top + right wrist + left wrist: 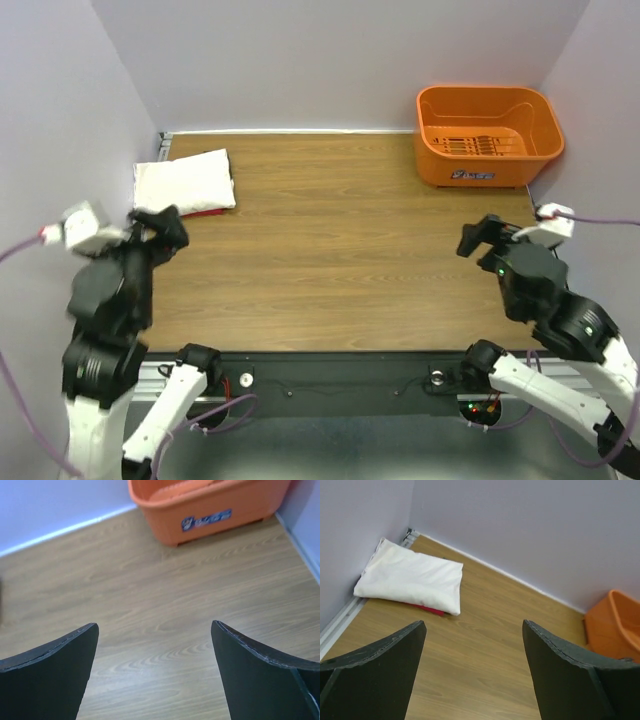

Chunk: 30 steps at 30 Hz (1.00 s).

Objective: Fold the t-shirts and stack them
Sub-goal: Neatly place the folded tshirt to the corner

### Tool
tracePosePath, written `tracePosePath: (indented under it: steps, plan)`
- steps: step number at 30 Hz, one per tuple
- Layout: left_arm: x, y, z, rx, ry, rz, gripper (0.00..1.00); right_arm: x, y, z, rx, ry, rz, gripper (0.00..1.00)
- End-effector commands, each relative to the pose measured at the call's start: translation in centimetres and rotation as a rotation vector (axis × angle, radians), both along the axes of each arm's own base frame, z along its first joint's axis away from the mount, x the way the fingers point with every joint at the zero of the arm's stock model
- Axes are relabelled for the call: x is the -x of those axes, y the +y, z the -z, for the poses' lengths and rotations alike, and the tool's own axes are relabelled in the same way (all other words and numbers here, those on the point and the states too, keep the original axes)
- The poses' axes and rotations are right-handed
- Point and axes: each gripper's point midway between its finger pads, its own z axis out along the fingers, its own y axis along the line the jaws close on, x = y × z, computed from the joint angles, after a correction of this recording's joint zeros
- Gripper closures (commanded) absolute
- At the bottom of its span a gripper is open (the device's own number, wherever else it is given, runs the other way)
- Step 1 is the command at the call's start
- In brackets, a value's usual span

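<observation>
You are at the tail end of the job, as far as these views let you judge: the white t-shirt (185,180) lies folded into a neat oblong in the far left corner of the table (340,250), close against the left wall, and it sits on top of the red t-shirt (431,609), of which only a thin strip peeks out along the near edge. Your left gripper (473,626) stands wide open with nothing between its fingers, raised over the left side of the table and looking towards the pile, near it but not touching. Your right gripper (155,626) is also spread wide and empty, well apart from the shirts, over bare wood on the right side and facing the orange basket (545,125) in the far right corner (no cloth shows inside it from above). So the fold and the stack both look done, and no shirt is left out to pick up. The next move calls for very little: keep both pairs of fingers clear of the pile so nothing drags it, and bring the arms to rest. If you want the red strip hidden, a light nudge from the left side would do, though it risks mussing the fold.
</observation>
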Motion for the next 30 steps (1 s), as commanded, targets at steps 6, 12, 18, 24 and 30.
tracePosePath:
  steps: [6, 12, 18, 24, 30]
  plan:
    - [8.6, 3.0, -0.3, 0.124, -0.281, -0.055, 0.08, 3.9, -5.4, -2.4, -0.057, -0.153, 0.063, 0.00]
    - [10.8, 4.6, 0.7, 0.211, -0.450, -0.111, 0.07, 5.0, -6.1, -2.9, -0.129, -0.213, 0.045, 0.00]
    - [12.1, 6.2, 2.1, 0.248, -0.512, -0.186, 0.04, 5.0, -5.8, -2.7, -0.139, -0.223, 0.028, 0.00]
    - [11.2, 5.6, 3.7, 0.237, -0.476, -0.167, 0.04, 4.8, -5.1, -2.3, -0.131, -0.213, -0.007, 0.00]
    - [9.3, 4.2, 5.9, 0.260, -0.432, -0.119, 0.04, 4.6, -4.8, -2.2, -0.119, -0.202, -0.014, 0.00]
